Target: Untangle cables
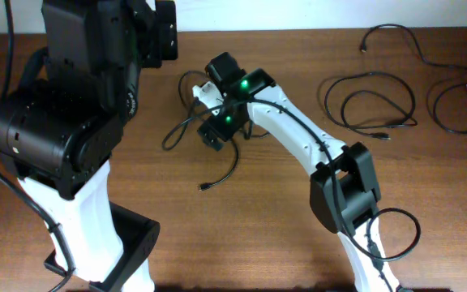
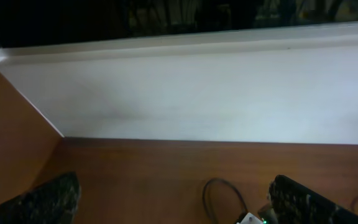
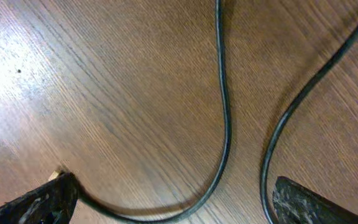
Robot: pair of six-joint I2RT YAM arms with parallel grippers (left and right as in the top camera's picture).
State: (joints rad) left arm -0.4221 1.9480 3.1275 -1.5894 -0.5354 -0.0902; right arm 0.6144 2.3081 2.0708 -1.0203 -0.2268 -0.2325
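Observation:
A loose tangle of thin black cables (image 1: 186, 122) lies at the table's middle back, with one end trailing to a plug (image 1: 204, 187). My right gripper (image 1: 215, 130) hangs low over this tangle, open. In the right wrist view its fingers (image 3: 173, 202) are spread wide, with one cable curve (image 3: 225, 124) between them and a second cable (image 3: 303, 99) by the right finger. My left gripper (image 1: 162, 32) is raised at the back left, open and empty (image 2: 173, 202). A cable loop (image 2: 219, 193) shows between its fingers on the table beyond.
Separate black cables lie at the back right: a coil (image 1: 371, 101), a loop (image 1: 454, 105) and a strand (image 1: 392, 32). The left arm's bulky black body (image 1: 63, 122) covers the table's left side. A white wall (image 2: 197, 93) borders the far edge.

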